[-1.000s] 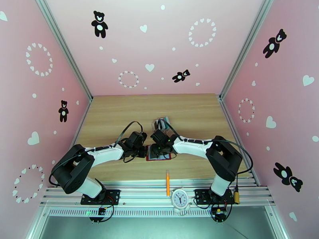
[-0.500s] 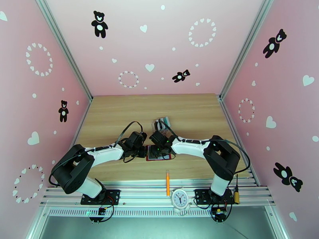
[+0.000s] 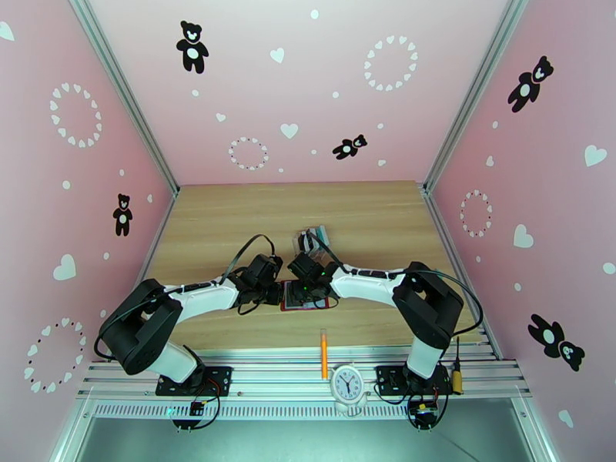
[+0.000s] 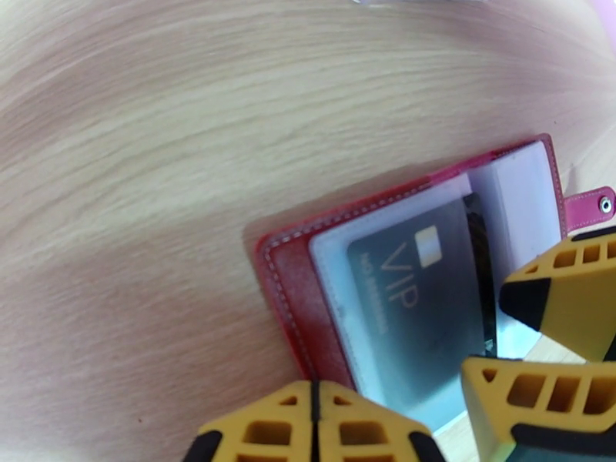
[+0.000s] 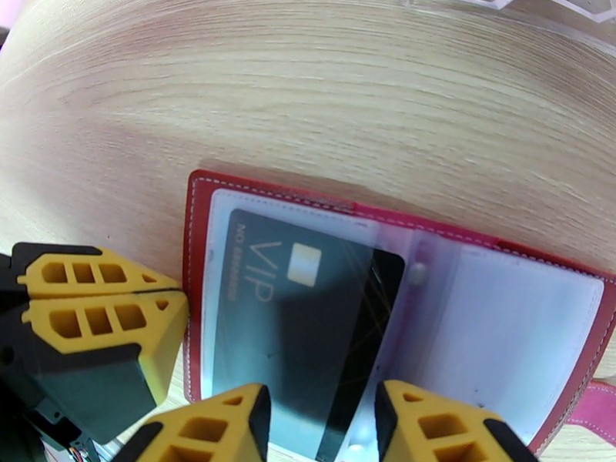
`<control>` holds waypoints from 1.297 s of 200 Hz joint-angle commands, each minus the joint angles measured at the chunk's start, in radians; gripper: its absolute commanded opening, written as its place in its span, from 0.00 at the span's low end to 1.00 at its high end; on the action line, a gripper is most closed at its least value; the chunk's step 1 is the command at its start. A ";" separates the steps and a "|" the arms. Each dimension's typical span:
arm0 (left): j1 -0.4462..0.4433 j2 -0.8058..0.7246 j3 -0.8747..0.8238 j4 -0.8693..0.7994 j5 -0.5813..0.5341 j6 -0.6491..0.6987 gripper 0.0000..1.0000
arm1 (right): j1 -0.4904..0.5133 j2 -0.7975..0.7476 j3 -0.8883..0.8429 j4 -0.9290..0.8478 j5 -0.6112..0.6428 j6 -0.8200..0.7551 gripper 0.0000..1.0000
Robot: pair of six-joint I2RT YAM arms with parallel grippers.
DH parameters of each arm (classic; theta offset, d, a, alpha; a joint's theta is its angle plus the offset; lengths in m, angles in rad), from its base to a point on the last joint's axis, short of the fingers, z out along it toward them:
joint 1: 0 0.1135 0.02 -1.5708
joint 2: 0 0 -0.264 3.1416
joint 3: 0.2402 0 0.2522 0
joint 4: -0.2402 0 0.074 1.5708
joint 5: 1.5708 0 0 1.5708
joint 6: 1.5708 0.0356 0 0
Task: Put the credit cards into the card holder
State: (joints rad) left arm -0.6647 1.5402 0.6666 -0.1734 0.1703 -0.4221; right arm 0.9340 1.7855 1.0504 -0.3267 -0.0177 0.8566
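Table (image 5: 308, 86): pale wood with fine grain, matt. Wallet (image 5: 197, 225): red leather-like cover, lightly textured, edged with white stitching. Its inner pockets (image 5: 523, 333) are cloudy, soft-looking clear plastic with a faint sheen. Card (image 5: 269, 340): dark smooth plastic, glossy, with a pale metallic chip (image 5: 304, 265). Tab (image 4: 587, 211): pink-red, leather-like, carrying a shiny metal snap (image 4: 606, 204). Left gripper (image 5: 182, 291) and right gripper (image 5: 319, 394): matt yellow moulded plastic with open cut-outs, over black plastic. Rack (image 5: 462, 0): hard, clear, glossy plastic.
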 commanded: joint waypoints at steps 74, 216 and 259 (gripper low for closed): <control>-0.009 0.021 0.021 -0.027 -0.025 0.003 0.10 | 0.004 0.057 0.070 0.003 -0.032 0.001 0.43; 0.028 -0.008 0.020 -0.031 -0.049 0.003 0.19 | 0.001 -0.026 0.068 -0.055 0.019 -0.022 0.44; 0.040 -0.098 -0.010 -0.002 -0.041 0.003 0.23 | -0.033 -0.090 0.021 -0.068 0.040 -0.043 0.45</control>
State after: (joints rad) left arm -0.6346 1.5135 0.6811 -0.1944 0.1406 -0.4221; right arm 0.9203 1.7565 1.0954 -0.3588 -0.0113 0.8383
